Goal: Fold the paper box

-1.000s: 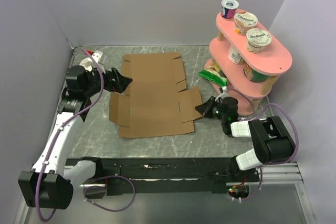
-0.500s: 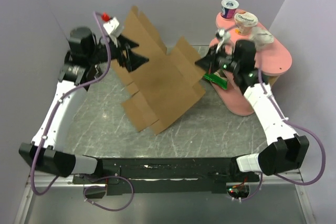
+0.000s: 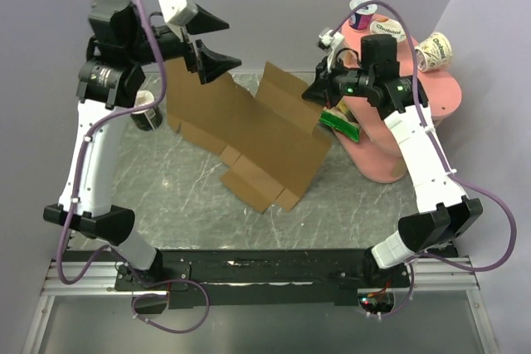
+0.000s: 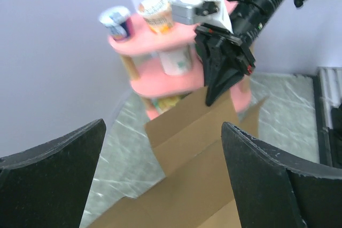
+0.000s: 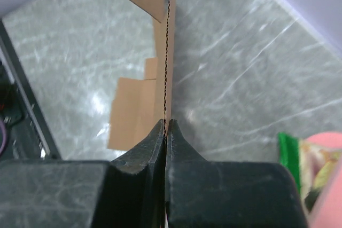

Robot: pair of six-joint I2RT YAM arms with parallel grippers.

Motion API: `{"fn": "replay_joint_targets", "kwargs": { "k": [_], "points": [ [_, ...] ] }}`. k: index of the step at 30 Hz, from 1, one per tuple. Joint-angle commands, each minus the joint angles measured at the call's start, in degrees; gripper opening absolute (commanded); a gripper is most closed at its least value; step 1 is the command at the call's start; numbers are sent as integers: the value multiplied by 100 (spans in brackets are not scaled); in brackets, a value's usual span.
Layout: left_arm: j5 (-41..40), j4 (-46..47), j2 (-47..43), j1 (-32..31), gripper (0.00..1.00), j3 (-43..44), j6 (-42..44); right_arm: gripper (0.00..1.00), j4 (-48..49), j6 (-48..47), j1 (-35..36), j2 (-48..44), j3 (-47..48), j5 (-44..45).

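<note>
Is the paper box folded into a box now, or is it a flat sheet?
A flat sheet, unfolded. The paper box hangs tilted, flaps spread, one edge pinched between the right fingers; the left fingers are open.

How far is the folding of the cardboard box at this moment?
Done: the right gripper is shut on one edge of the cardboard box, holding the sheet tilted above the table. In hand: the left gripper is open near the opposite side, gripping nothing. Left: every fold; no wall or flap is set up.
</note>
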Motion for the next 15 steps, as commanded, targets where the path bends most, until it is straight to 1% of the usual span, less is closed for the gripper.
{"fn": "replay_joint_targets", "kwargs": {
  "k": [1, 2, 4, 7, 10, 12, 15],
  "points": [
    [-100, -1178, 449, -426, 96, 291, 705, 1, -489, -368, 358, -102, 28, 89],
    [-449, -1345, 493, -662, 96, 301, 959, 0, -515, -377, 411, -120, 11, 133],
    [-681, -1426, 572, -848, 96, 188, 1145, 0, -489, -386, 551, -137, -86, 151],
    [-664, -1513, 730, -1042, 96, 186, 1269, 0, -506, -403, 727, -120, -148, 134],
    [-664, -1899, 941, -1183, 96, 397, 1479, 0, -638, -473, 903, -137, -174, 134],
    [-577, -2049, 1003, -1227, 96, 389, 1533, 0, -604, -482, 939, -190, -279, 160],
    [-926, -2374, 1082, -1367, 96, 424, 1674, 0, -603, -482, 991, -243, -358, 186]
  ]
}}
